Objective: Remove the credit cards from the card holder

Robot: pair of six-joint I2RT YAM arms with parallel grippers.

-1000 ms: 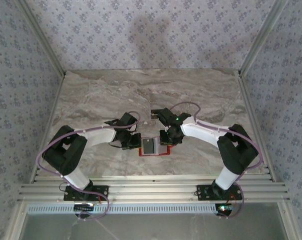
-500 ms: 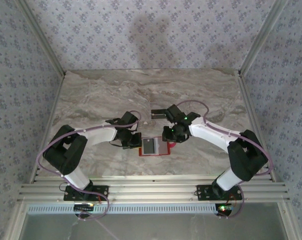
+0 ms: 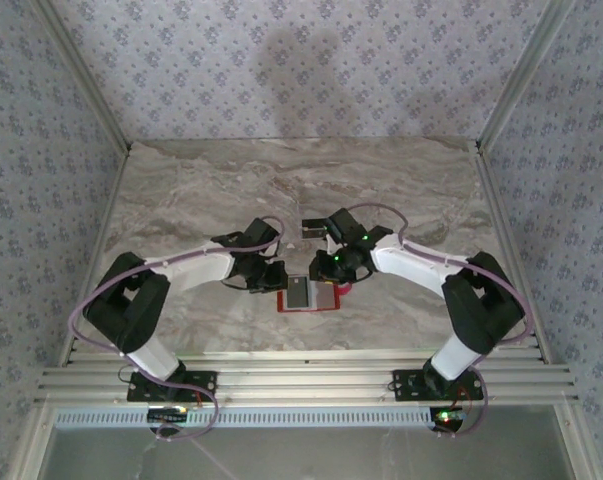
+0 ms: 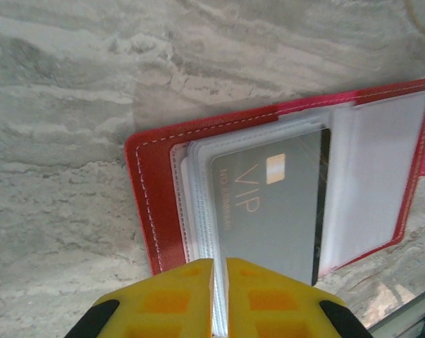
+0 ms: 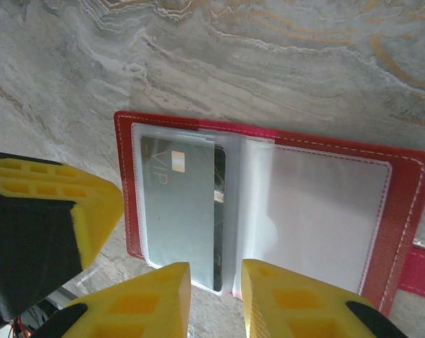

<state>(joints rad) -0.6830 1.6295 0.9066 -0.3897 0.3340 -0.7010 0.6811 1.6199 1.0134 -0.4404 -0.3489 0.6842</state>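
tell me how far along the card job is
Done: holder lies open, and one card lies out on the table. In hand: nothing; left gripper hovers slightly open over the holder's sleeve edge while right gripper hovers open at the VIP card. Left: pulling that card from its sleeve; others may hide behind it.

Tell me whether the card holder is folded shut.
No, the card holder lies spread open on the table, its clear sleeves and a grey VIP card showing in the left wrist view.
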